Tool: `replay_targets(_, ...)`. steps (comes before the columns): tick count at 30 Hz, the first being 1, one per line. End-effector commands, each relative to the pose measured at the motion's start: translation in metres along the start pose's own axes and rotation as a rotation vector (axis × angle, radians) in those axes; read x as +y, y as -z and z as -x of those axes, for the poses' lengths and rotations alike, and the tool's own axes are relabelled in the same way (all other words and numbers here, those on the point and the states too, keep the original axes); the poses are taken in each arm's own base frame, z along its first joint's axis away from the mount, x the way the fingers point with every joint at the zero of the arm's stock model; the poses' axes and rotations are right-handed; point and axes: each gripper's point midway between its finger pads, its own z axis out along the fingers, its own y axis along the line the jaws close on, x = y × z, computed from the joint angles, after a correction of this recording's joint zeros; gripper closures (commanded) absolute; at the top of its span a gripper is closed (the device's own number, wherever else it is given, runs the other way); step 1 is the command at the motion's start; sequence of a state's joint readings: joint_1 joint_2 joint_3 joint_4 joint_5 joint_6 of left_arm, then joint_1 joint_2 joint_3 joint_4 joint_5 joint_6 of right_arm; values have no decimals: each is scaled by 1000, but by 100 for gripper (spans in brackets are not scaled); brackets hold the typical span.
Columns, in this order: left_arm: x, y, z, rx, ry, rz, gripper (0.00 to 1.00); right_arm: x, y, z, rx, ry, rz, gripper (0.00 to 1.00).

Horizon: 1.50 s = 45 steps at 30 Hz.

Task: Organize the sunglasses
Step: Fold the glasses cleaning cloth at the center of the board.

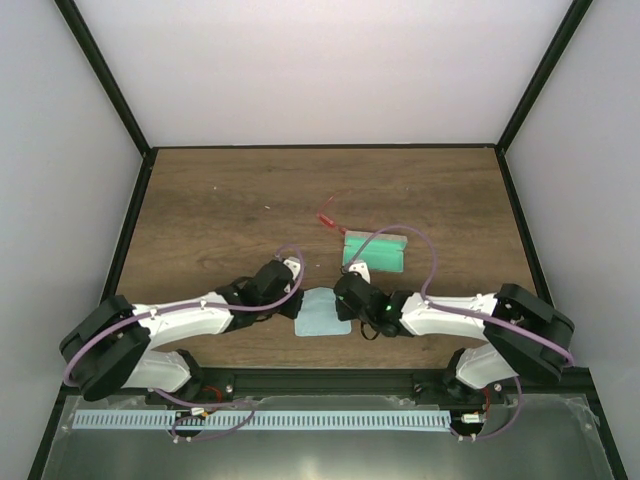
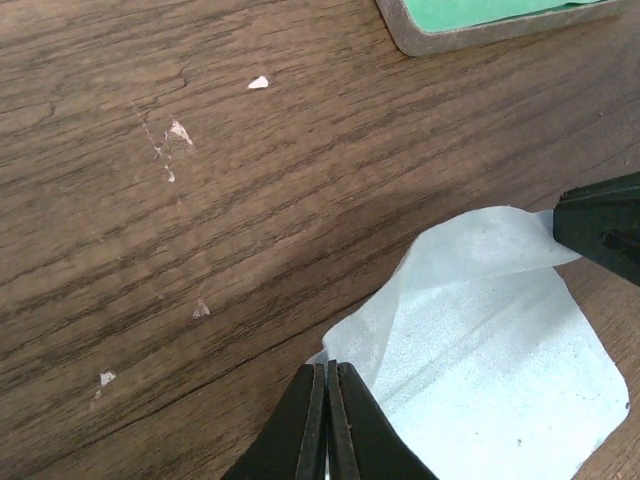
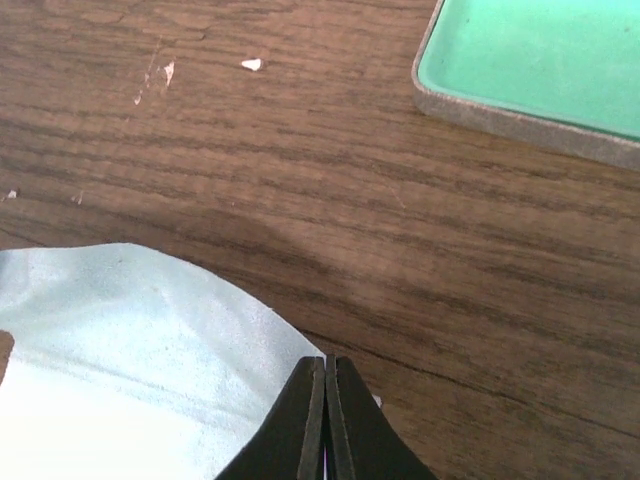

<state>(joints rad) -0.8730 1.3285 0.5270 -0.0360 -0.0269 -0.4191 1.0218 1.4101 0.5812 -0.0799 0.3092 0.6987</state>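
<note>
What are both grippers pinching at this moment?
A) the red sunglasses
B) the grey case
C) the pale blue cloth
C: the left gripper and right gripper are each shut on an edge of the pale blue cloth; the sunglasses lie untouched beyond the grey case.

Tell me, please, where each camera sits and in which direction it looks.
Top external: above and behind the robot, looking down at the table, the sunglasses, the left arm and the right arm.
Left wrist: on the left arm, looking down past the left gripper at the cloth; the right gripper's tip shows too.
Right wrist: on the right arm, looking down past its own gripper at the cloth.
Both wrist views share the cloth and the green-lined case.
</note>
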Motion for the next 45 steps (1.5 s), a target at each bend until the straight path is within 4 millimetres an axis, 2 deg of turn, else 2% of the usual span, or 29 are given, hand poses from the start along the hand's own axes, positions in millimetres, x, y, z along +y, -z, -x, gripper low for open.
replay_targets(1, 0, 2, -4, -1, 9, 18, 96, 2, 6, 0, -20, -13, 6, 99)
replay_targets(15, 3, 11, -16, -4, 19, 30, 96, 8, 14, -16, -3, -18, 26, 99)
replay_targets(33, -3, 7, -25, 7, 8, 26, 96, -2, 24, -26, -2, -33, 17, 99)
replay_targets(45, -4, 6, -29, 11, 7, 35, 96, -2, 20, -36, 23, -22, 23, 99)
